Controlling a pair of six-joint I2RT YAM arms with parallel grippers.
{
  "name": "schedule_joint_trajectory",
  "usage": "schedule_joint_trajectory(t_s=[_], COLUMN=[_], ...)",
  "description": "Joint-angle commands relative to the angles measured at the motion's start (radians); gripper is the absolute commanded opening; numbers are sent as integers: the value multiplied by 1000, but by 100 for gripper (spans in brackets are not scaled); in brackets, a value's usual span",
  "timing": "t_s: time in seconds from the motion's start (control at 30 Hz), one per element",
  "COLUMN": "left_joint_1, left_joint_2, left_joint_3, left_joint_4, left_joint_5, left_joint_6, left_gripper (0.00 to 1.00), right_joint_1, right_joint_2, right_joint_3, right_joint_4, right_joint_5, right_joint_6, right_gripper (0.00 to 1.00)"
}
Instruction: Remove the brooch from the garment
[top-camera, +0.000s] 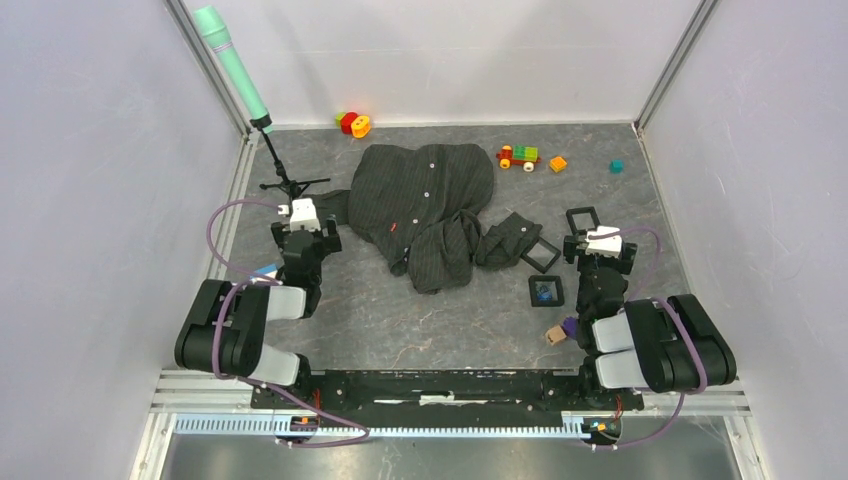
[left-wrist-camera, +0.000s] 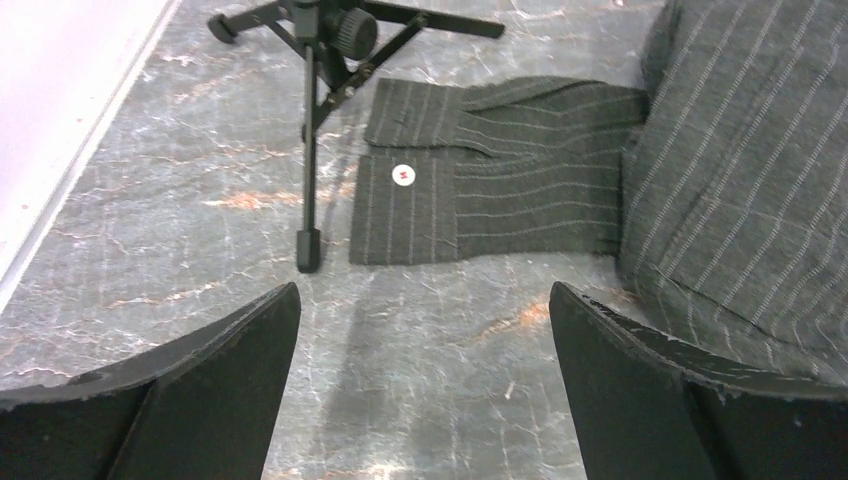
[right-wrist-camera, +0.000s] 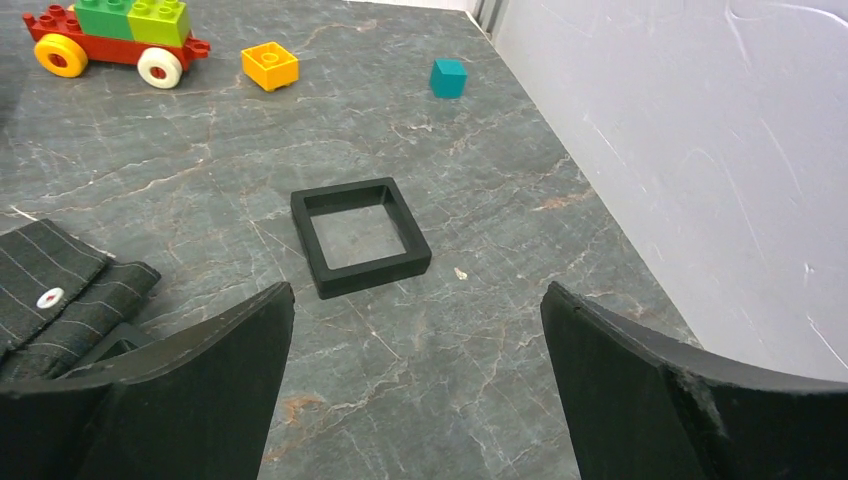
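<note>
Across the grey marbled counter (top-camera: 420, 320), walled white on three sides, bare room lies between the two arms and along the right edge. At the middle-back spreads the garment (top-camera: 425, 200), the largest thing here. One cuffed sleeve reaches left, near the foot of the single microphone stand (top-camera: 285, 180), and another is bunched toward the right. Both arms are folded low over their bases, wrists aimed away from the near edge. The left fingers (left-wrist-camera: 200, 390) stand wide apart over bare counter just short of the cuff, holding nothing. The right fingers (right-wrist-camera: 180, 390) are likewise spread and empty. Three black square frames (top-camera: 582, 217) lie ahead of the right arm, one beside the bunched sleeve. One toy train (top-camera: 519, 156), one orange brick (top-camera: 558, 163) and one teal cube (top-camera: 617, 166) line the back. The brooch (top-camera: 545, 291), a small red bar, is still on the front of the shirt.
</note>
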Motion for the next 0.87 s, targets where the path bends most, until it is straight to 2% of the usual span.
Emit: schedule_joint_trajectory(t_s=[0.0,0.83], left_joint_1=[18,25], left_joint_2=[44,42], left_joint_3=[-35,-36], left_joint_4=[218,216], left_joint_5=[-26,-26], left_joint_6=[-8,-19], left_gripper=[100,100], right_joint_1=[-5,-4], right_joint_2=[1,0], right_joint_3=[-110,-112], right_joint_4=[69,73], right_joint_5=[-30,-31], right_joint_6=[12,11], right_gripper=[98,98])
